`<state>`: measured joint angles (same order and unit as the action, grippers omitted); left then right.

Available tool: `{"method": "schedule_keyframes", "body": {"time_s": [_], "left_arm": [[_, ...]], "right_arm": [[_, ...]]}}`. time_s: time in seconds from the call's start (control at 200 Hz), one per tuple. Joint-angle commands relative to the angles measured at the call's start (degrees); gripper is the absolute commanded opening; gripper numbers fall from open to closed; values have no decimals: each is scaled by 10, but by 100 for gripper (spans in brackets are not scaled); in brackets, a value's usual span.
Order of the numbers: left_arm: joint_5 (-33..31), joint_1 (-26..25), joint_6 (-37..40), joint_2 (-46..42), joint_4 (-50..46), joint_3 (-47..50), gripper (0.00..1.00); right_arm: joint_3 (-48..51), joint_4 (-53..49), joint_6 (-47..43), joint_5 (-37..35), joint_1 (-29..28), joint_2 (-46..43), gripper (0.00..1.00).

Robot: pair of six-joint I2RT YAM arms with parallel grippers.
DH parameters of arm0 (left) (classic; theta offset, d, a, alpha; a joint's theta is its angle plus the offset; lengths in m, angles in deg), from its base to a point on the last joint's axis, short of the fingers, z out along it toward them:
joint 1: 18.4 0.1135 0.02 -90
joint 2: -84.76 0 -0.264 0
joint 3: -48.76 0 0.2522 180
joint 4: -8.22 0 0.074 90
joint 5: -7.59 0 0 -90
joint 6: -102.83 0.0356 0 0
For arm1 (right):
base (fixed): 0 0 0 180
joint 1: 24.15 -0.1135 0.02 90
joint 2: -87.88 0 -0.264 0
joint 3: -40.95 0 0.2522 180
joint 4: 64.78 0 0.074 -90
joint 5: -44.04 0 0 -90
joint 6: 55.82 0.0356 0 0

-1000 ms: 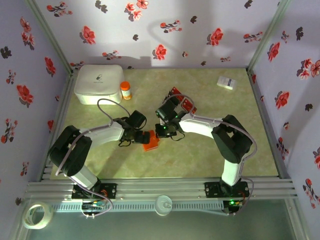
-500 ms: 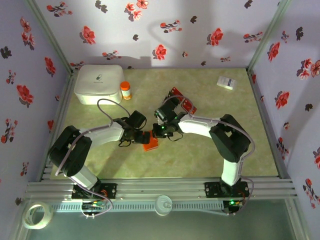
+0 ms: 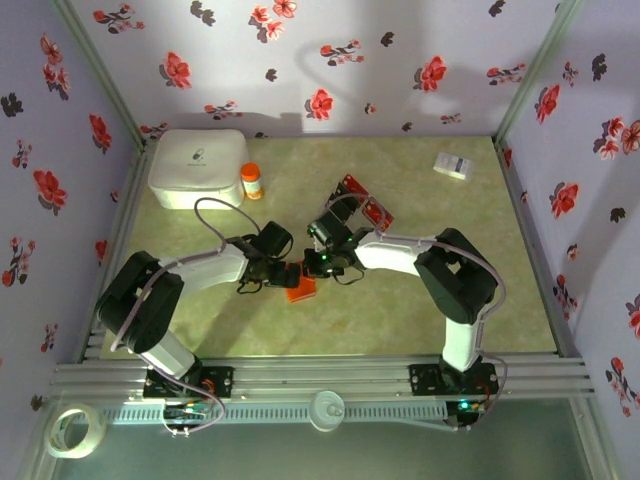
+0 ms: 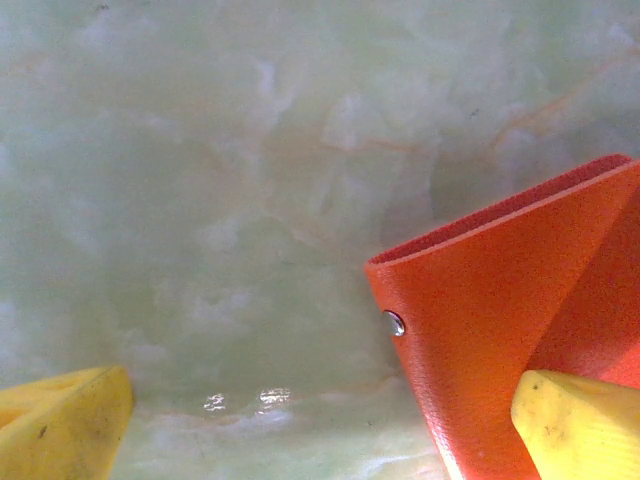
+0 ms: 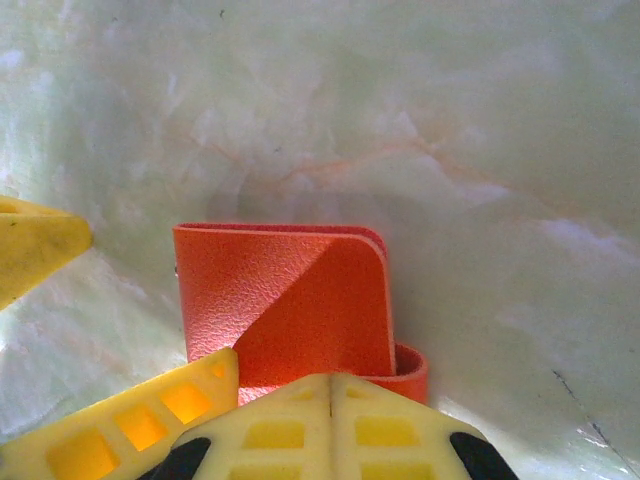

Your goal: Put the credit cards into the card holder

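The orange-red card holder (image 3: 299,284) lies folded on the green table between my two grippers. In the left wrist view the card holder (image 4: 500,320) is at the right, its metal snap facing left. My left gripper (image 4: 320,430) is open wide, one yellow fingertip (image 4: 575,425) over the holder and the other on bare table. My right gripper (image 5: 330,425) is shut, fingers pressed together over the near edge of the card holder (image 5: 285,295). A small stack of red and black credit cards (image 3: 365,205) lies behind the right arm, partly hidden by it.
A white lidded box (image 3: 197,167) stands at the back left, with a small orange bottle (image 3: 251,181) beside it. A white printed slip (image 3: 455,165) lies at the back right. Flowered walls close in the table on three sides. A tape roll (image 3: 75,430) sits off the front left.
My right arm has edged slightly left, toward the card holder. The left arm has stayed put and both grippers keep their states.
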<state>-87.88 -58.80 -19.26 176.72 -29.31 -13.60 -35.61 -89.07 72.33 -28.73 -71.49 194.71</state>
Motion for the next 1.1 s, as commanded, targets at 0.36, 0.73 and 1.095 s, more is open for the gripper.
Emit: {"method": "schedule_keyframes", "body": {"time_s": [0.36,0.73,1.095], "left_arm": [[-32,-5,18,33,-28,29,100],[-32,-5,18,41,-30,26,100],[-33,-5,17,44,-31,25,100]], "right_arm": [[121,66,32,-33,-27,-2,0],[192,124,39,-75,-40,-1,0],[294,221,71,-127,-80,20,0]]}}
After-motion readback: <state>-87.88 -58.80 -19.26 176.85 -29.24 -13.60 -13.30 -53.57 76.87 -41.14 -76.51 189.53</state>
